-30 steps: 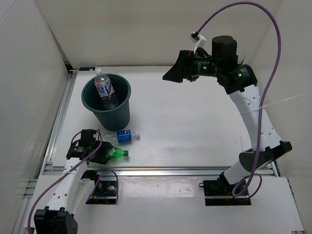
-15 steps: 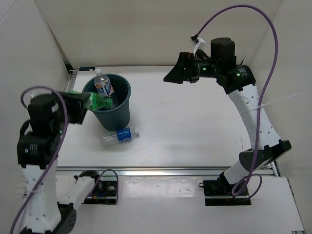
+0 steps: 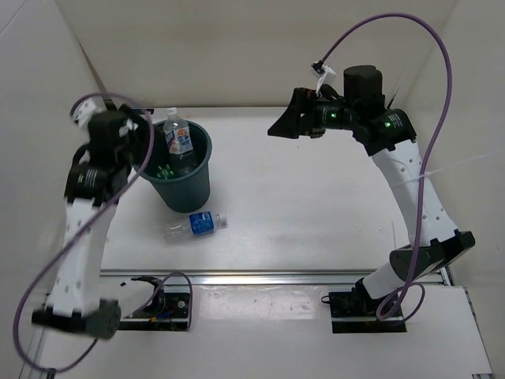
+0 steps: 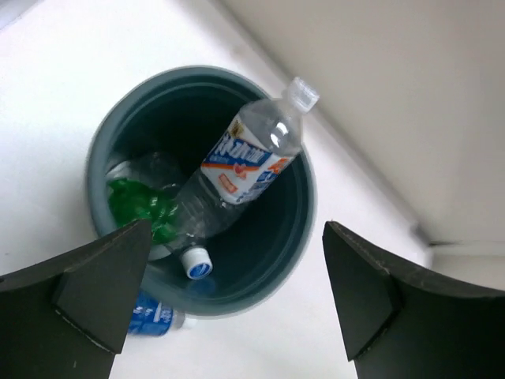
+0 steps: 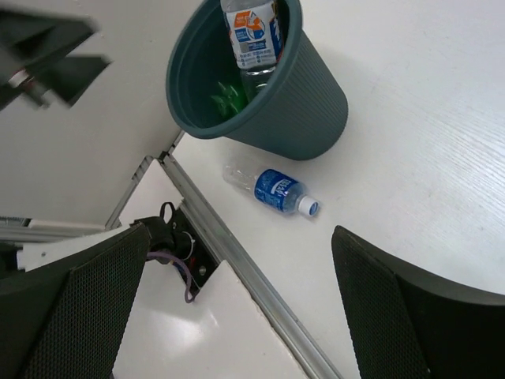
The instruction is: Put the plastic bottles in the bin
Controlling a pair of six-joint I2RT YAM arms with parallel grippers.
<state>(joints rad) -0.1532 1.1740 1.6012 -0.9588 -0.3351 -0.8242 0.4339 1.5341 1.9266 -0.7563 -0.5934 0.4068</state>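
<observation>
— Blue-labelled plastic is left on the desk [image 3: 316, 213]: the blue-labelled bottle [image 3: 197, 223] lies just beside the near wall of the bin [image 3: 189, 189]. Which step is judged in hand?

— The release. The green bottle [image 4: 138, 201] and the white-labelled bottle [image 4: 248, 162] are seen inside the bin, and a clear bottle [image 4: 195, 261] apparently as well. The left pincer [image 4: 237, 229] is spread above the rim, with nothing held.

— What is called for next?

— A descent to the lying bottle, gripped across its body. Farther off, the right pincer [image 5: 241, 230] is held wide apart and empty.
</observation>
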